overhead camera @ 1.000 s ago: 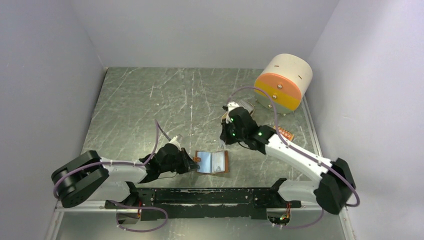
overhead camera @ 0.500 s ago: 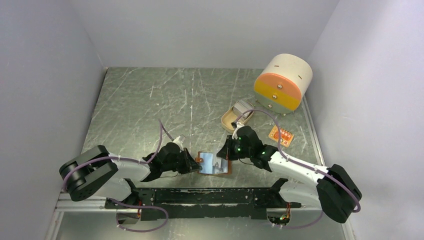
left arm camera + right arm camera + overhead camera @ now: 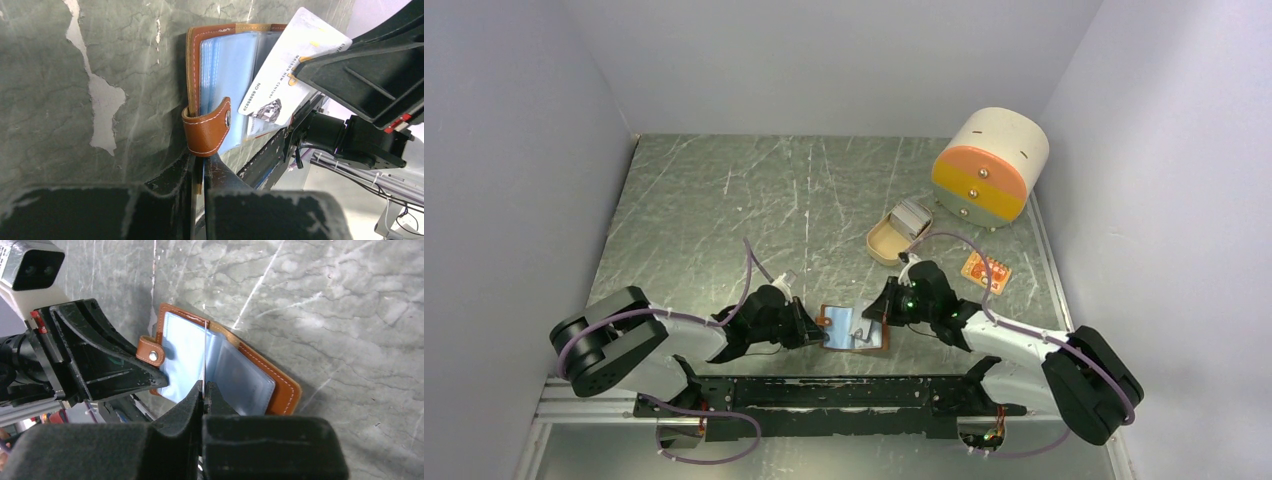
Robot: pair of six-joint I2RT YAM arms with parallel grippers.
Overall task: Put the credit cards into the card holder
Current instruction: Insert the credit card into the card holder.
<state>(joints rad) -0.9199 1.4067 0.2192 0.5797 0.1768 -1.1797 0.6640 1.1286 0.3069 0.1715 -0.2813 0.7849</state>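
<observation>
From above, one card holder (image 3: 856,328) lies open on the surface (image 3: 724,220) near the arm bases, between the two hands. The left hand (image 3: 812,328) is at its left edge and the right hand (image 3: 876,312) is over its right half. Farther back, one tan dish (image 3: 886,243) carries one short stack of credit cards (image 3: 912,212); how many cannot be counted. One drum box (image 3: 989,165) and one flat orange piece (image 3: 986,270) sit to the right.

In the left wrist view, the left hand is pressed together on the holder's brown cover edge, just below its one strap (image 3: 207,130). One card (image 3: 292,65) slants over the blue sleeves.

In the right wrist view, the right hand pinches that single card. It is seen edge-on and upright over the holder's middle. Whether it has entered a sleeve cannot be told.
</observation>
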